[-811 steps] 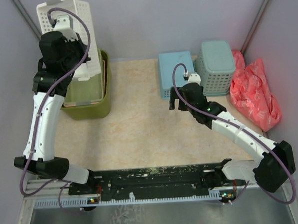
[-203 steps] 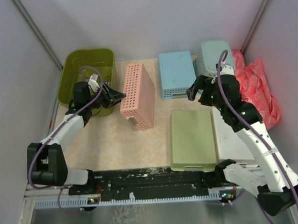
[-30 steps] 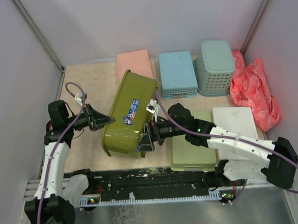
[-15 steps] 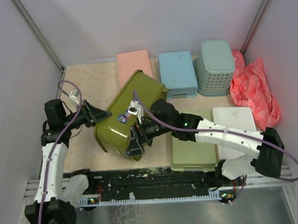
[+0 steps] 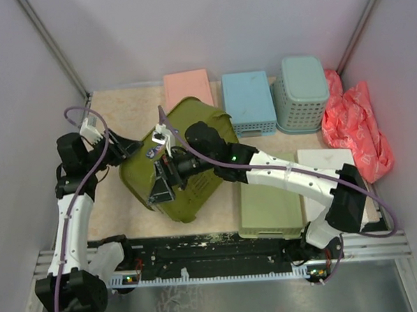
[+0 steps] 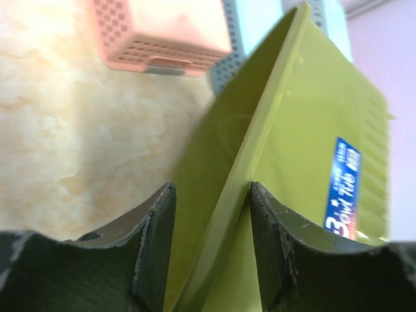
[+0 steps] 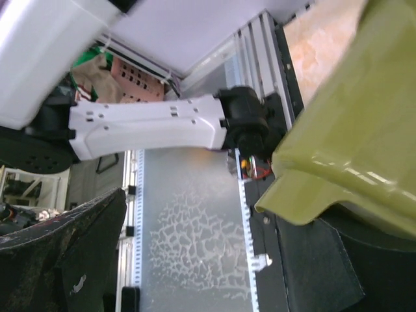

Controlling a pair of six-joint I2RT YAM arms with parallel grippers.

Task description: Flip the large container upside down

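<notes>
The tub stands tilted at the worktop's left-centre, mouth facing left, not yet over on its rim. The right hand is spread wide against its near side and pinches nothing. It could skid off the glossy plastic, and the tub would then rock back or slide against the tray. Further left, the left hand straddles the rim with fingers apart, so a dropping tub may jam there. Beyond, a hard tip could strike the pink basket.

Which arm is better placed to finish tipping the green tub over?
Right, probably: the right gripper reaches over the large container, open around its corner lip. The left gripper straddles the rim loosely.
</notes>
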